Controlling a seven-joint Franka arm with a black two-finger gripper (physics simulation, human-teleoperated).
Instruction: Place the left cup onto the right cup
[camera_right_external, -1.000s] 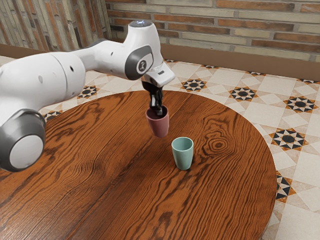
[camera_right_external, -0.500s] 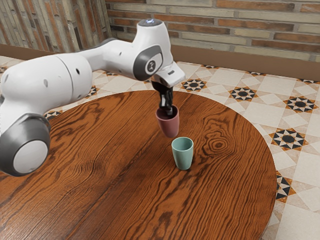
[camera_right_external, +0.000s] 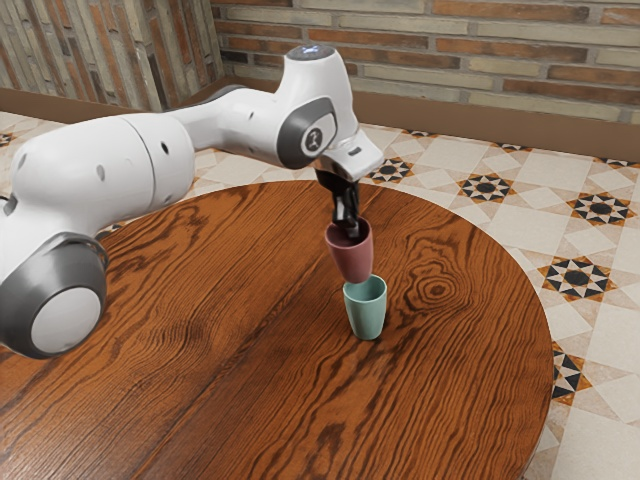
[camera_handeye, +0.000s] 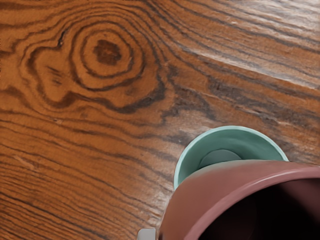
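Airborne: pink cup over teal cup.
gripper jaws clamped on its rim; cup slightly tilted, base just above the teal mouth; teal cup upright on table.

White arm w/ grey joint caps, black claw.

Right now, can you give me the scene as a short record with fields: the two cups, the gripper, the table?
held cup: pink cup, upright, lifted off the table
gripper: gripper shut on the pink cup's rim
target cup: teal cup, upright on the table, empty
relation: pink cup's base close to the teal cup's rim, seemingly offset toward the exterior view's left; contact cannot be told
surface: table is round, dark wood grain
stacking: not yet done
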